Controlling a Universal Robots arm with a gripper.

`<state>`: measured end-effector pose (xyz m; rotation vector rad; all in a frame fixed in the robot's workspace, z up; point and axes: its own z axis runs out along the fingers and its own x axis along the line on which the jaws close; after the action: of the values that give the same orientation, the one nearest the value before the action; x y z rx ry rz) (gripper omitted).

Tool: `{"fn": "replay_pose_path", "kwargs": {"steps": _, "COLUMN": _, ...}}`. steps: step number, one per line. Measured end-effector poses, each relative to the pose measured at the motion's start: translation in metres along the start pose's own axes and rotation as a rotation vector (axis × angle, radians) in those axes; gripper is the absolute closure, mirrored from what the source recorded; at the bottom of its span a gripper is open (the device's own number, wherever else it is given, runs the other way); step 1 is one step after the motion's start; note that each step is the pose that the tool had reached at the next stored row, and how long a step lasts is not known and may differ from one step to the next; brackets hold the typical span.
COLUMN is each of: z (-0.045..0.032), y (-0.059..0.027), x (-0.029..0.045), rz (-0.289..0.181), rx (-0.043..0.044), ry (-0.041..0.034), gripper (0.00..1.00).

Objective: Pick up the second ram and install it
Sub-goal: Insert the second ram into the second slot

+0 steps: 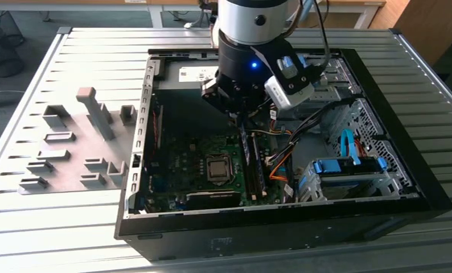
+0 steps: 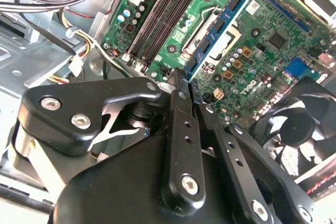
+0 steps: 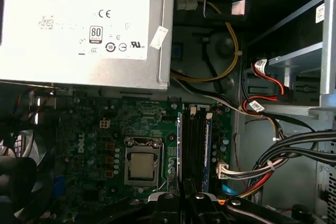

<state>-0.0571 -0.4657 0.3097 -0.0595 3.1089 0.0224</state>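
As the exterior view shows, the tool pinches the second ram — above the motherboard.

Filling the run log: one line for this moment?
gripper: jaws shut on RAM stick | location: inside PC case, above motherboard | seating: cannot tell

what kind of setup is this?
Likely a lab or workshop bench: an open PC case on a slatted metal table, grey fixture blocks alongside, a wire wastebasket on the floor.
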Motion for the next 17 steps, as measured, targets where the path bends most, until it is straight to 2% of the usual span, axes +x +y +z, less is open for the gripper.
{"fn": "replay_pose_path", "kwargs": {"steps": 10, "z": 0.018, "y": -0.0005, "x": -0.0026, "rz": 0.014, "rx": 0.0005, "ry": -0.0001, "gripper": 0.86}}
{"fn": "replay_pose_path", "kwargs": {"steps": 17, "z": 0.0186, "y": -0.0006, "x": -0.0026, "rz": 0.015, "rx": 0.0007, "ry": -0.0001, "gripper": 0.86}}
